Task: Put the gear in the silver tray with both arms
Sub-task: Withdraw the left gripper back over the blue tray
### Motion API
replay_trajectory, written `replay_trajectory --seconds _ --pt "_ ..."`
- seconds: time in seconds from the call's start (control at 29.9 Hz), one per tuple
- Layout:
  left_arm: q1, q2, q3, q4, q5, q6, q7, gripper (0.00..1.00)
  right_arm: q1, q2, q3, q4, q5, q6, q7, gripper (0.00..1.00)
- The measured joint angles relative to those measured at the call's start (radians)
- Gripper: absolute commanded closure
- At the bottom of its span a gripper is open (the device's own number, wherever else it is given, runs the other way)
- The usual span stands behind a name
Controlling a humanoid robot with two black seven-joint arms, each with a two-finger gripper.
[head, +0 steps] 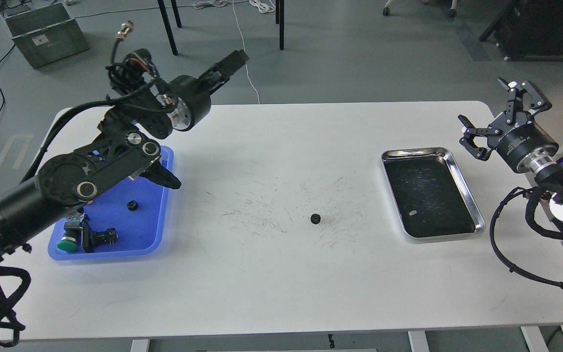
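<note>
Black and small, the gear (315, 218) lies alone on the scuffed white table (281, 283), about midway between the blue tray (157, 234) at the left and the silver tray (465, 188) at the right, touching neither. Its dark scratched bottom holds only a tiny pale fleck. The right gripper (499, 115) hangs spread wide, grasping nothing, just right of that tray's far end. The left gripper (232, 59) points far over the table edge; whether its fingers are parted I cannot tell.

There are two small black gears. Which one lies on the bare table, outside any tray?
The gear at the table's centre, between the blue tray and the silver tray. The other gear lies inside the blue tray.
</note>
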Motion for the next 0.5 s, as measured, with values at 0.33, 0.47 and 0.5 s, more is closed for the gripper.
replay_trajectory --seconds 0.33,0.47,0.5 --pt "0.216 0.107 -0.192 -0.001 -0.273 0.079 -0.149 0.02 0.196 0.001 -0.202 0.169 -0.126 -0.101 -0.024 0.02" --pt "0.315 0.078 -0.333 0.008 -0.374 0.062 -0.184 0.02 0.238 0.013 -0.261 0.230 -0.269 -0.133 -0.057 0.02" --pt "0.329 0.069 -0.360 0.013 -0.398 0.046 -0.198 0.02 0.246 0.024 -0.274 0.237 -0.312 -0.135 -0.069 0.02"
